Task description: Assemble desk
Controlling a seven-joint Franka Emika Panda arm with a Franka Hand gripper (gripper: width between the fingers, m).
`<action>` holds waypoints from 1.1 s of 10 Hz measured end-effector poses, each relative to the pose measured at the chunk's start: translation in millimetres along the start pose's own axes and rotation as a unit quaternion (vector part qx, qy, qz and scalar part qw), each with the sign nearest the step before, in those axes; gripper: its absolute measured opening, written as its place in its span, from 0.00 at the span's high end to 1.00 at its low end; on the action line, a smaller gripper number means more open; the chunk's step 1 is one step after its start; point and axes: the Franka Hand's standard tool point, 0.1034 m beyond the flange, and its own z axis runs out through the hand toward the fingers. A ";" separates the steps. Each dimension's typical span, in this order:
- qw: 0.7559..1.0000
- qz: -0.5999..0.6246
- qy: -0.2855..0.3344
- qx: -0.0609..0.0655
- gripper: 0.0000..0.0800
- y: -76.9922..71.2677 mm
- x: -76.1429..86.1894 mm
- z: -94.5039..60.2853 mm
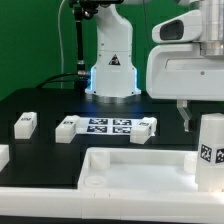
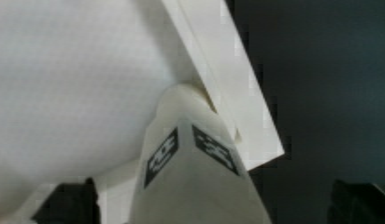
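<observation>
The white rimmed desk panel (image 1: 130, 162) lies at the front of the black table. One white square leg (image 1: 211, 152) with a tag stands upright at the panel's corner on the exterior view's right. My gripper (image 1: 198, 118) hangs just over that leg's top, and one dark finger (image 1: 185, 114) shows beside it. In the wrist view the tagged leg (image 2: 189, 160) rises between my two dark fingertips (image 2: 64, 205), with a gap on each side, over the panel (image 2: 82, 90). The gripper (image 2: 207, 212) is open and holds nothing.
Three loose white legs (image 1: 25, 123) (image 1: 67, 128) (image 1: 145, 127) lie on the table near the marker board (image 1: 108, 125). Another white part (image 1: 3, 155) shows at the exterior view's left edge. The robot base (image 1: 110, 65) stands at the back.
</observation>
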 end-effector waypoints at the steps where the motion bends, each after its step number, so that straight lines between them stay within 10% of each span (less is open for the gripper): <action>1: 0.999 -0.047 0.001 0.000 0.19 -0.5 0.6 -0.6; 10: 0.938 -0.347 0.001 -0.019 0.20 4.0 4.1 -0.5; 11: 0.938 -0.347 0.001 -0.019 0.42 4.0 4.1 -0.5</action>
